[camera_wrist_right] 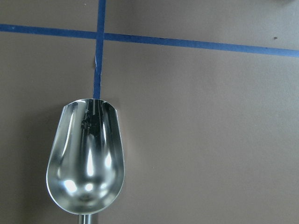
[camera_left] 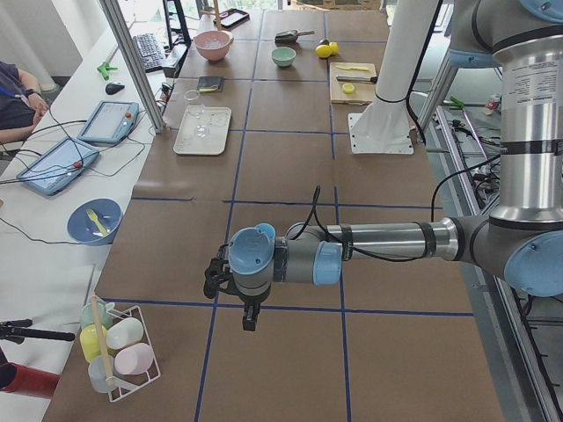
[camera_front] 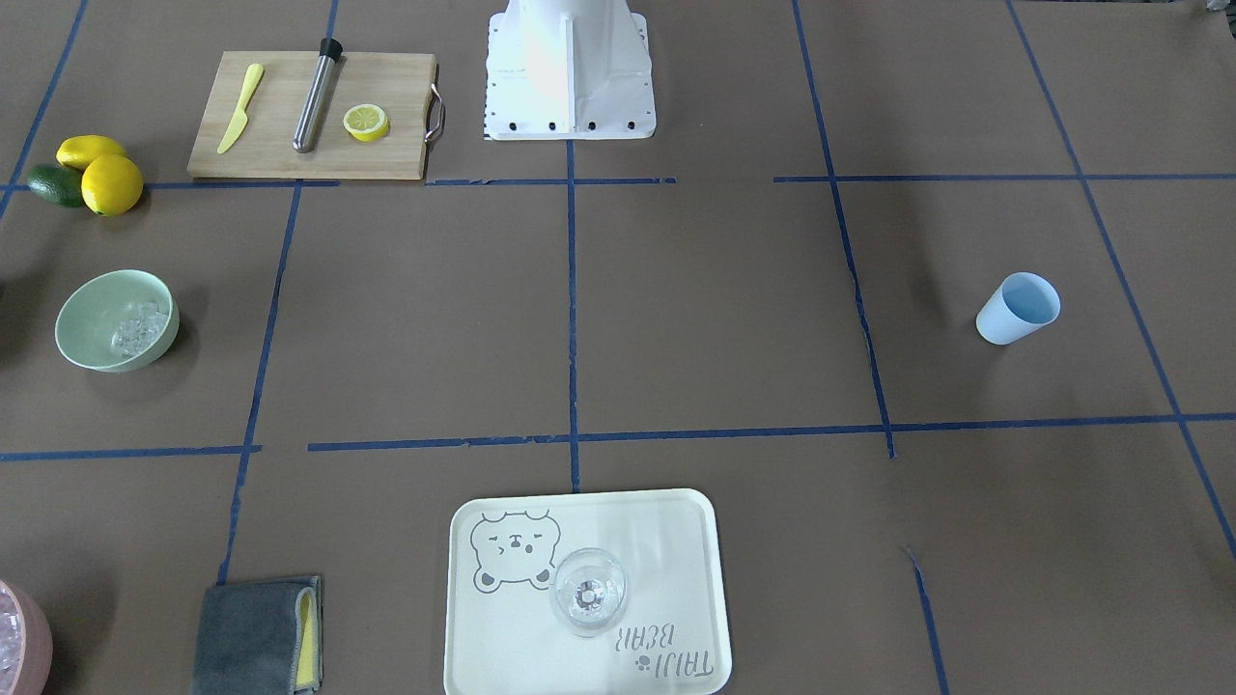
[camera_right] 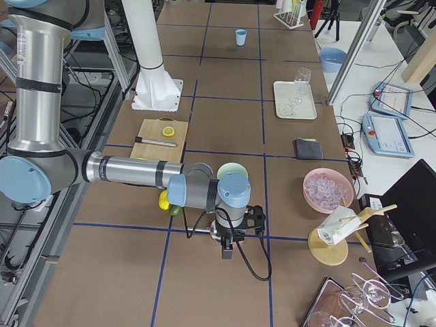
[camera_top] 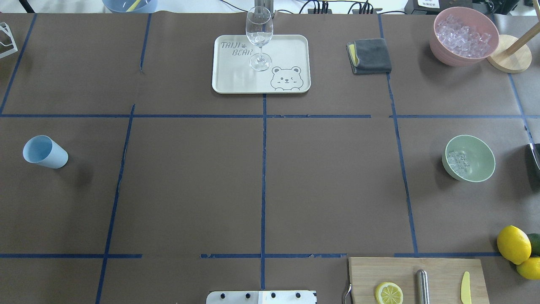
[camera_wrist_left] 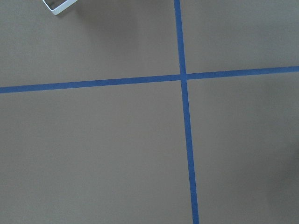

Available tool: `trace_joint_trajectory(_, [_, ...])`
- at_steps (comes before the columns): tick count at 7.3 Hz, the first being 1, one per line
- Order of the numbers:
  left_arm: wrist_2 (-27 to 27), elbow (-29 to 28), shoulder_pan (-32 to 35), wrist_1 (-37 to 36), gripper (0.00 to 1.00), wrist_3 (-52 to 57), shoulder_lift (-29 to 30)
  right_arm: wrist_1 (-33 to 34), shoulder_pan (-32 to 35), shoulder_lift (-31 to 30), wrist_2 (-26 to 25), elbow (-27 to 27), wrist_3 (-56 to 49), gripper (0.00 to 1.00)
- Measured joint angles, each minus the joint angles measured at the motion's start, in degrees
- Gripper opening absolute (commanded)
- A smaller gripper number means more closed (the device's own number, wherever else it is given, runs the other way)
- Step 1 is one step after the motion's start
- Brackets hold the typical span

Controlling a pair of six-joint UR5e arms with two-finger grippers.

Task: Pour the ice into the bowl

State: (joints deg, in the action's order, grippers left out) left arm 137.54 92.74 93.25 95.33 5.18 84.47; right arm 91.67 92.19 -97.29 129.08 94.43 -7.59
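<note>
Right gripper [camera_right: 230, 235]: cannot tell grip. Shiny steel scoop [camera_wrist_right: 86, 158] empty; clear ice cubes [camera_top: 457, 162] in round mint-green bowl [camera_top: 480, 157], 3 o'clock overhead. Pour likely done; withdraw next.

A robotics lab — table [camera_top: 190, 190] gridded in blue tape, operators' tablets [camera_left: 110, 120], aluminium posts [camera_left: 132, 61].

Bright even light; soft shadows; glare on scoop [camera_wrist_right: 85, 158]; sharp.

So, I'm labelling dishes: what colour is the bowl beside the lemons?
The bowl is pale mint green; clearest overhead.
</note>
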Motion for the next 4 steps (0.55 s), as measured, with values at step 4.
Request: trace_joint_trajectory(4, [0.0, 0.0, 0.0, 0.0, 1.00, 0.0, 0.0, 0.1, -0.1, -0.4, 0.0, -0.5, 0.1, 1.00])
